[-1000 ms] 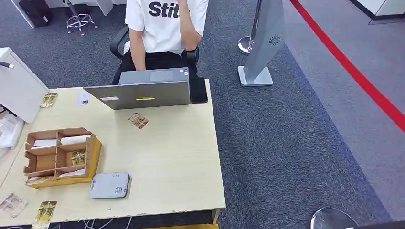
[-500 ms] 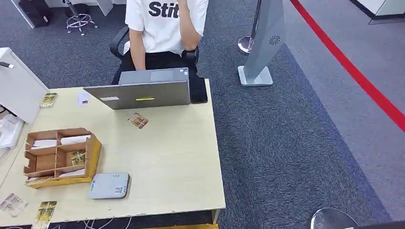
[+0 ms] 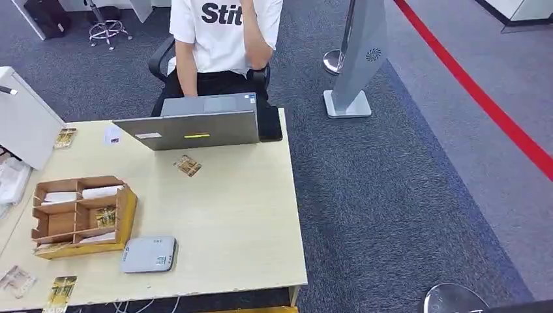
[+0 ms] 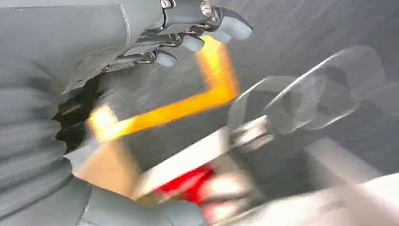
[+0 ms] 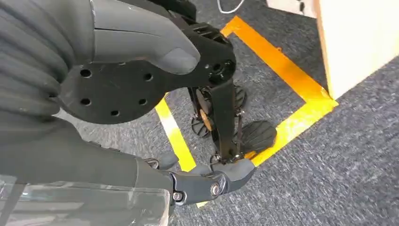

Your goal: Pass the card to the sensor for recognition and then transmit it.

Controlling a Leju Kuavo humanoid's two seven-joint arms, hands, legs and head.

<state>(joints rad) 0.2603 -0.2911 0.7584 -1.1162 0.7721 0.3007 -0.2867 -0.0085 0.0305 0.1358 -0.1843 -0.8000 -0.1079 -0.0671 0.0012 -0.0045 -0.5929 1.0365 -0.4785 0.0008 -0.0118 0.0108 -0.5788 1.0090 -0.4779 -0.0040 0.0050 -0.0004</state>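
On the pale table (image 3: 248, 215) a patterned card (image 3: 188, 165) lies flat just in front of the grey laptop (image 3: 195, 127). The grey flat sensor (image 3: 149, 254) rests near the table's front edge, beside a cardboard organiser (image 3: 81, 215) holding more cards. My left hand (image 4: 141, 33) hangs low over the floor in a blurred left wrist view, its fingers (image 4: 226, 23) spread and holding nothing. In the right wrist view my right hand (image 5: 117, 37) hangs over dark carpet, thumb and fingers (image 5: 211, 181) apart, holding nothing.
A person in a white shirt (image 3: 225, 32) sits behind the laptop. Loose cards (image 3: 60, 290) lie at the table's front left corner, another card (image 3: 65, 137) at the back left beside a white box (image 3: 23, 120). Orange floor tape (image 5: 291, 75) runs by the table leg.
The whole head picture has shifted slightly, so the camera moved. Nothing on the table has changed place.
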